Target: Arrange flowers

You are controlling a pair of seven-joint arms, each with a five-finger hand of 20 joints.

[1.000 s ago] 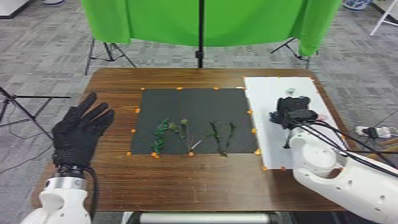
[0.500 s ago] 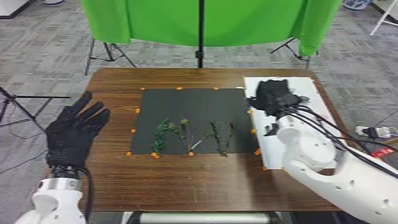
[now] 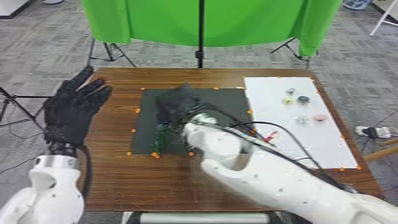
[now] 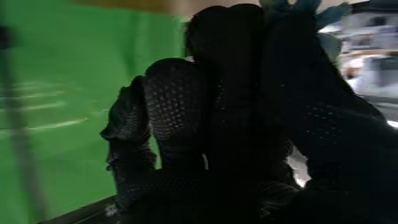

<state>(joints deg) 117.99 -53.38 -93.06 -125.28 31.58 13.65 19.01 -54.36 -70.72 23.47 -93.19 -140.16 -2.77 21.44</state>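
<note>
Right hand (image 3: 179, 104) is held over the black mat (image 3: 231, 98), with fingers and thumb closed at their tips on a blue flower (image 4: 330, 17); how firmly it is pinched cannot be told. Nearer on the mat, a green leafy stem (image 3: 160, 140) is laid. Probably the flower is to be set at the top of a stem. For this, it should be lowered slowly until the mat is touched, then released by a small, even opening, so that no petal is dragged. Right of the mat, a pink flower (image 3: 320, 118) and a yellow flower (image 3: 288, 101) are placed on the white sheet (image 3: 326, 145). Left of it, the left hand (image 3: 69, 112) is kept open, with nothing held.
</note>
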